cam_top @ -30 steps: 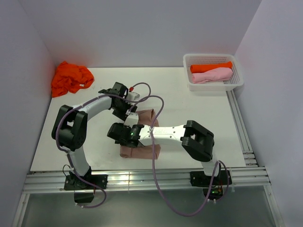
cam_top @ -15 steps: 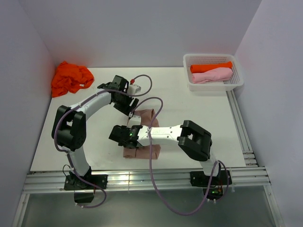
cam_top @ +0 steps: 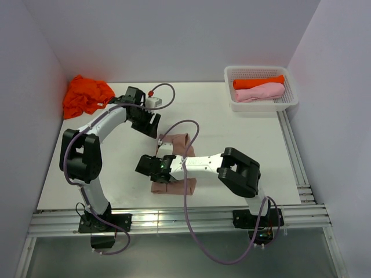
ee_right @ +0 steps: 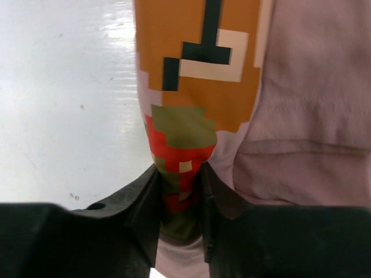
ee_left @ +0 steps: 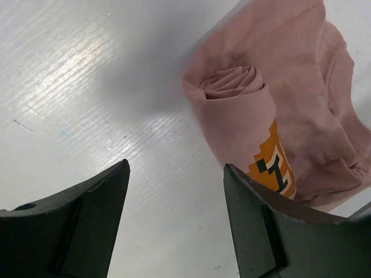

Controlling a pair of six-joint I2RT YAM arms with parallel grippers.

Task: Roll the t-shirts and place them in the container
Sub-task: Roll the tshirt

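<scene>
Your white bench fills the workspace, walls on three sides. Left arm reaches from its near-left base toward the far middle. Right arm lies low and stretched leftward across the near middle. White mesh basket sits at the far right corner. Loose orange heap is crumpled in the far left corner, close to the left arm but well apart from the right. Brown shirt lies near the bench centre, running from far to near under the right arm. It is partly rolled: the left wrist view shows a tight spiral roll end with flat pink-brown cloth spread just beside it, and an orange pixel print wraps the roll. Inside the basket you have two finished rolls side by side, orange roll at the back and pink roll in front, touching. Left fingers stand wide with only bare bench between them, hanging just beside the roll's far end and not touching it. Right fingers are drawn narrow and pinch the brown shirt at its printed part, with red and olive squares of the print squeezed between them, at the roll's near end.
</scene>
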